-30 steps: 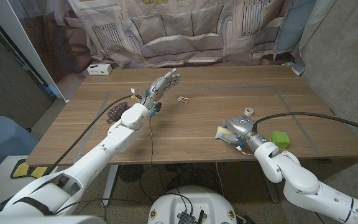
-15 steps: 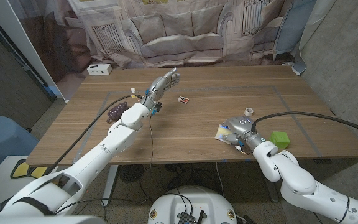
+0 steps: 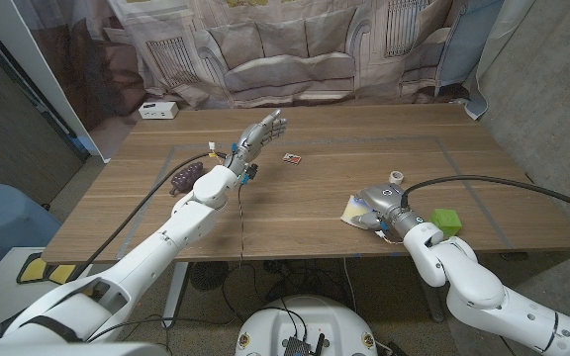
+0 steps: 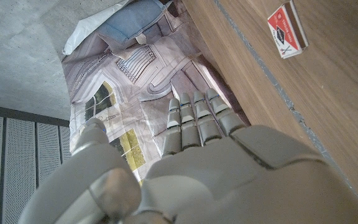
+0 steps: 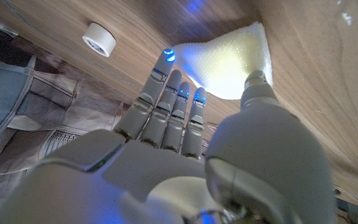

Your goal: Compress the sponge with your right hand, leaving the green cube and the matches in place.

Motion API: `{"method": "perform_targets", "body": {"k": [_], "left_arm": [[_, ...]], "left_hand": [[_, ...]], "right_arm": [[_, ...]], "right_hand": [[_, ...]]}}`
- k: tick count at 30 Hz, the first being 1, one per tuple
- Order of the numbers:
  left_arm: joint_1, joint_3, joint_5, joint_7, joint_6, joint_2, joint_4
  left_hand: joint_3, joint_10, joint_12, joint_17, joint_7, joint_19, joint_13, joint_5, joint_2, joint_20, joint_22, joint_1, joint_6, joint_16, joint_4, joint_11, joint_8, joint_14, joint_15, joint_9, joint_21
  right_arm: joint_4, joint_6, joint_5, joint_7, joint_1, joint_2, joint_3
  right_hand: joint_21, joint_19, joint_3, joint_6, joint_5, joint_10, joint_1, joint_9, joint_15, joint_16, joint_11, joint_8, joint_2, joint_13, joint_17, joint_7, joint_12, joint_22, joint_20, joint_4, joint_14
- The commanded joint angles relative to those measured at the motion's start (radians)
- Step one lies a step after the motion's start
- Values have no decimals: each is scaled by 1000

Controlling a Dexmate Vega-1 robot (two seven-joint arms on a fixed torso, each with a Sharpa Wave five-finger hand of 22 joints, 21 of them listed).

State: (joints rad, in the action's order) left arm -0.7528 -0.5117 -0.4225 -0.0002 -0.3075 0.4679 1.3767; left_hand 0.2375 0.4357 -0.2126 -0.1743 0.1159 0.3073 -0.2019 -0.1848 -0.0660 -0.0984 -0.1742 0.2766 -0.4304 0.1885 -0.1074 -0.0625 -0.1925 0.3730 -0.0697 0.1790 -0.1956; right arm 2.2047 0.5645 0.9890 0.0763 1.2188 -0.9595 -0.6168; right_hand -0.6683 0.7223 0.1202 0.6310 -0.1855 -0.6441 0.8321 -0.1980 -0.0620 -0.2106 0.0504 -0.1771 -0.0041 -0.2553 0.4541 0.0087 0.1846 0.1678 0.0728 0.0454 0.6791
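While the right hand (image 3: 377,201) lets go of the yellow sponge (image 3: 352,210) on the worktop (image 3: 295,198), the left hand (image 3: 262,132) hovers, fingers released.

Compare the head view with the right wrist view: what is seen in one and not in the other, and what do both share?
Head view alone: the green cube, the matches, the raised left hand holding nothing and a dark purple object beside that arm. Right wrist view alone: the fingers reaching along the sponge's edge, lit blue. Shared: the right hand, the yellow sponge, the small white roll and the wooden table.
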Motion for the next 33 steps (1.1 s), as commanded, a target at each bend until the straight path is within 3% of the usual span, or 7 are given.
{"method": "perform_targets", "body": {"k": [1,8,12,20,23,28,33], "left_arm": [[-6,1,0,2,-5,1,1],[2,-2,-1,-4,-7,-4,-8],[5,-4,-2,-6,-5,-7,-14],[3,-4,2,0,-2,-6,-10],[1,-4,2,3,1,-4,-5],[-4,-2,1,7,4,-2,2],[-7,-2,2,9,5,-1,5]], "left_hand": [[2,-2,-1,-6,1,-6,-4,1,-6,-1,-6,-1,5,-1,-8,-2,1,-4,-2,5,-3],[2,-3,-1,-6,1,-7,-4,1,-6,-1,-6,-1,4,-1,-8,-2,1,-5,-3,5,-3],[2,-1,-2,-6,-1,-9,-4,1,-7,-3,-6,-1,4,0,-8,-3,1,-4,-3,5,-2],[3,-2,-2,-6,-1,-9,-4,1,-7,-5,-6,-1,4,0,-8,-2,1,-4,-1,5,-2],[3,-2,-2,-6,-1,-10,-4,1,-7,-5,-6,-1,4,0,-8,-5,1,-5,-1,5,-2],[3,-2,-1,-6,0,-10,-4,1,-8,-6,-6,-1,5,0,-9,-1,1,-5,-1,5,-2],[4,-2,-2,-6,0,-10,-4,1,-8,-6,-6,0,5,0,-9,-2,1,-5,0,5,-2]], "right_arm": [[21,21,12,2,14,-4,14],[33,26,1,-15,30,-3,30],[36,4,-65,-53,49,-5,62],[35,-18,-140,-129,72,-4,95],[34,-30,-169,-152,78,-6,106],[33,-34,-198,-183,81,-5,115],[33,-69,-301,-208,89,3,151]], "right_hand": [[12,-13,-9,-17,-8,22,-28,-2,-26,4,1,-2,2,2,-2,9,-2,3,35,-8,-20],[27,-29,-19,-24,-9,27,-66,-2,-5,7,5,-7,5,6,-4,10,2,3,22,-25,-44],[52,-59,-18,-33,-6,45,-106,-3,26,17,16,-12,37,12,-8,21,3,2,5,-47,-97],[143,-184,-13,-84,-6,104,-127,-1,52,37,29,-9,43,27,-47,32,-2,-3,-34,-42,-225],[188,-231,-9,-164,-8,180,-136,-1,52,36,27,2,46,35,-71,15,-8,-3,-39,-36,-293],[235,-274,-5,-244,-9,248,-145,-1,68,36,29,3,49,41,-96,35,-8,-3,-56,-29,-363],[279,-315,-4,-290,-11,305,-158,0,98,36,47,-2,48,48,-116,77,-8,-2,-64,-24,-427]]}}
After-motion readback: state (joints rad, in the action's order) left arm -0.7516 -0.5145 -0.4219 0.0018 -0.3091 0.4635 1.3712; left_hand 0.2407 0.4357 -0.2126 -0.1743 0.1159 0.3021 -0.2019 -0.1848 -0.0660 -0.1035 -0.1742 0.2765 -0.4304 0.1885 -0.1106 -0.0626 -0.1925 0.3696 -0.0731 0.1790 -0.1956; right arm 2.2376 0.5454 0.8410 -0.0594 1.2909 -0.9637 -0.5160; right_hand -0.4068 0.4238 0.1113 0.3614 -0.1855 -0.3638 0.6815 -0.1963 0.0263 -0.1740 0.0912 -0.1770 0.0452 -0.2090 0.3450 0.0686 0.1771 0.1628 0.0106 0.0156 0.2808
